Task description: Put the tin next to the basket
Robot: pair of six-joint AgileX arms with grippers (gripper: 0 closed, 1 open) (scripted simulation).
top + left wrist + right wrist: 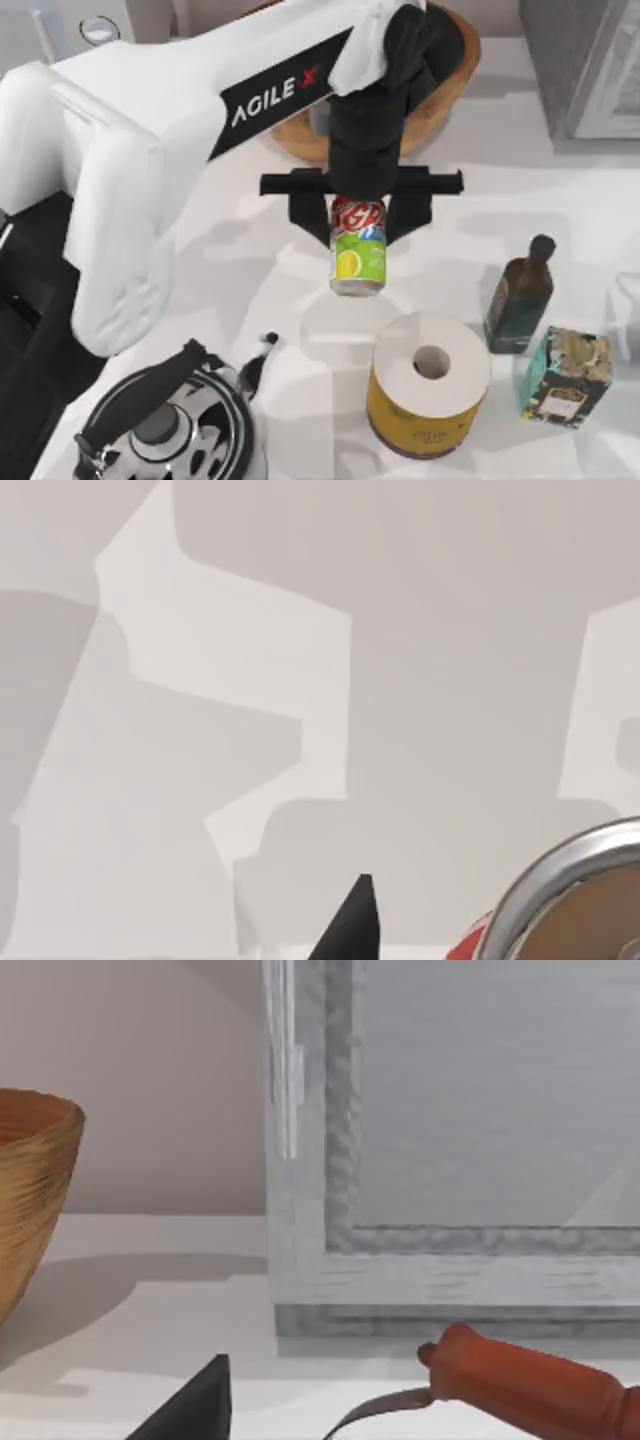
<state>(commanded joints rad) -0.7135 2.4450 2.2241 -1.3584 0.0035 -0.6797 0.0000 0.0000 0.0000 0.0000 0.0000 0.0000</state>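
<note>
Left arm: the white AgileX left arm reaches in from the top view's left edge across the table toward the middle.
Left gripper: the black two-finger left gripper (358, 215) hangs at mid-table with its fingers closed around the upper red part of the tin.
Tin: the small drink can with red top half, green lemon-printed lower half and silver end, the tin (357, 252), sits between the fingers; its silver rim (585, 895) shows close by in the left wrist view beside one dark fingertip (352, 920).
Tin's long axis: it runs straight on from the gripper toward the near edge of the top view, silver end outermost; it looks lifted off the table, judging by the pale shadow beneath.
Basket: the large oval tan-brown woven wicker basket (455, 75) lies on the far side of the gripper, partly hidden behind the wrist, near but apart from the tin.
Key relation: the basket lies beyond the gripper, the tin on its near side, so the carry is a short one toward the basket's rim.
Nearer arm: the left, which has the tin.
Right side: the yellow paper-towel roll (430, 385) and dark glass bottle (520, 295) stand clear of that path.
Right gripper: a dark fingertip (195, 1405) shows in the right wrist view; I cannot tell its opening.
</note>
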